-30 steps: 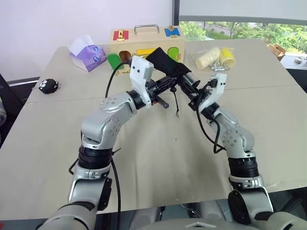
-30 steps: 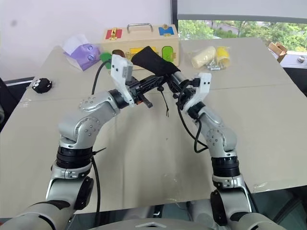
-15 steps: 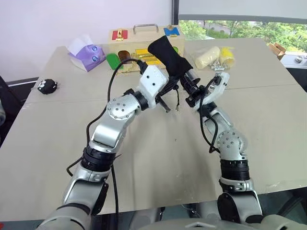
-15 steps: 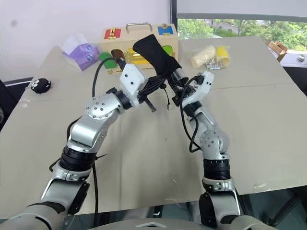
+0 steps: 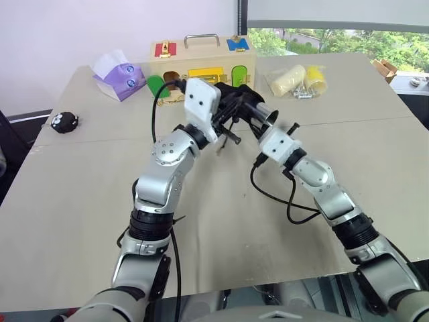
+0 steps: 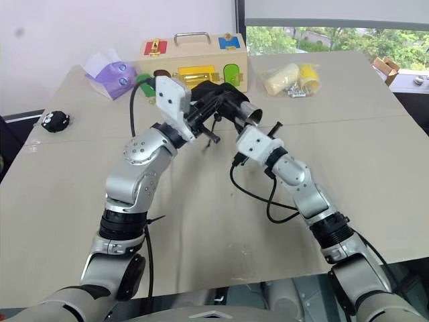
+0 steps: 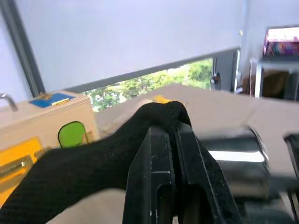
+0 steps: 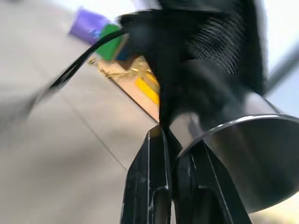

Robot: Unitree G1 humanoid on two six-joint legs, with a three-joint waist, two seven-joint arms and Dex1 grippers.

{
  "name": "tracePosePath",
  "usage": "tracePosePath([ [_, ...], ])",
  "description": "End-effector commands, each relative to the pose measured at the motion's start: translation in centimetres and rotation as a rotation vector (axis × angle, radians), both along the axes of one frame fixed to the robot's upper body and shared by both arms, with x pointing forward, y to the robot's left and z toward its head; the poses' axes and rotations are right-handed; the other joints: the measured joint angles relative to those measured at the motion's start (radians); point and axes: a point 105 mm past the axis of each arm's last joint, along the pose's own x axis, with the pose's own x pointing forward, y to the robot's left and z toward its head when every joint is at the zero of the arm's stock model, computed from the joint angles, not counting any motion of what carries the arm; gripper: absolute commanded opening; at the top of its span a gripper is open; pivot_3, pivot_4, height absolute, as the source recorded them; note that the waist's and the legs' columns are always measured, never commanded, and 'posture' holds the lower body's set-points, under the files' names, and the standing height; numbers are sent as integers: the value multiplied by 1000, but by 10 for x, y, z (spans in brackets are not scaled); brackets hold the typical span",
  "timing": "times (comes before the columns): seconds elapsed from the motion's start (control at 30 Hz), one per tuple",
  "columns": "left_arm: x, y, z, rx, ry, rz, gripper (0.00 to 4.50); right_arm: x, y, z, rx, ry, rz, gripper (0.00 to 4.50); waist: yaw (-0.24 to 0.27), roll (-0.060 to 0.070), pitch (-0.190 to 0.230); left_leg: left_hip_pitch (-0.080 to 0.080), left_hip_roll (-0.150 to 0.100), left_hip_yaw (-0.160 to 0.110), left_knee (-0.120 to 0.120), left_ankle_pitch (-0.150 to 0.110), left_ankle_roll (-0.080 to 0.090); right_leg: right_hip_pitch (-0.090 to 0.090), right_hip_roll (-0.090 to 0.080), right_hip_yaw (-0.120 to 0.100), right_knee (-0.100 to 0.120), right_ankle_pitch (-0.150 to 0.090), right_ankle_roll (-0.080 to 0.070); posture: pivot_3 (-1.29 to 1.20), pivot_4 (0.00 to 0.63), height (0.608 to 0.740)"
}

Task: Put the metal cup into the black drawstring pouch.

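My left gripper (image 7: 174,140) pinches the soft black drawstring pouch's (image 7: 84,172) rim; my right gripper (image 8: 175,154) clamps the shiny steel tumbler's (image 8: 233,154) lip, half sheathed above the table. Risk: fabric snagging, cup slipping free.

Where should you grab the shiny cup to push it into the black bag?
By the open rim. The cup goes into the bag bottom first, so only its rim end sticks out, facing the right gripper, which is pinching the rim there.

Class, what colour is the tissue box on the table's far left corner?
The tissue box is purple, clearest in the left eye view.
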Motion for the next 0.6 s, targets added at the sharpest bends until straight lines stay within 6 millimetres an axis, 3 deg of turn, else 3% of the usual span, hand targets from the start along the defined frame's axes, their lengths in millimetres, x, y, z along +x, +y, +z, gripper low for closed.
tracePosePath([
  [0.03, -4, 5, 22, -61, -45, -11, 0, -5, 9, 2, -167, -123, 58, 19, 3, 0, 0, 0, 0, 0, 0, 0, 0, 0, 0, 0, 0, 0, 0, 0, 150, 740],
  [0.43, -20, -20, 7, -16, 56, -204, 0, -5, 25, -8, -470, -222, 204, 19, 4, 0, 0, -1, -1, 0, 4, 0, 0, 1, 2, 1, 0, 0, 1, 0, 150, 740],
  [0.6, -34, -27, -1, 13, 85, -282, 0, 0, 26, 0, -398, -170, 192, 19, 2, 0, 0, -1, -1, 0, 4, 0, 0, 1, 1, 2, 0, 0, 0, 0, 150, 740],
])
